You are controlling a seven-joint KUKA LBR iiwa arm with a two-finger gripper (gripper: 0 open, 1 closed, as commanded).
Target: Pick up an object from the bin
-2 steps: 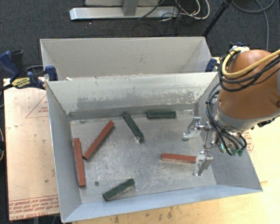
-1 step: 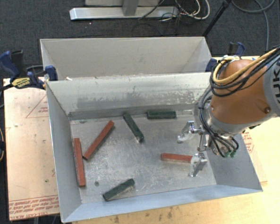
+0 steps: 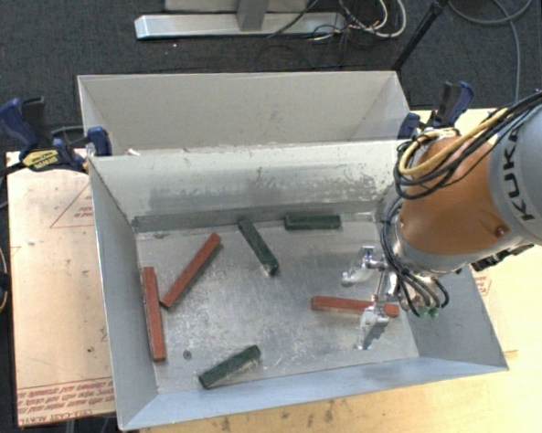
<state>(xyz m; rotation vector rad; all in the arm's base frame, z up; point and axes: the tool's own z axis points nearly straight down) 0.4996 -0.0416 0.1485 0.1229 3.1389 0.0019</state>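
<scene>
My gripper (image 3: 360,306) is low over the bin's right side and stands open. One finger (image 3: 355,274) is on the far side and the other finger (image 3: 368,335) on the near side of a small red bar (image 3: 335,302). The bar lies flat on the bin floor, pointing left to right, and its right end passes between the fingers and under the gripper body. Neither finger visibly touches it.
A dark green bar (image 3: 312,222) lies along the back wall, and another dark green bar (image 3: 257,247) lies slanted near the middle. Two red bars (image 3: 190,270) (image 3: 153,313) lie at the left, and a third green bar (image 3: 229,366) by the front wall.
</scene>
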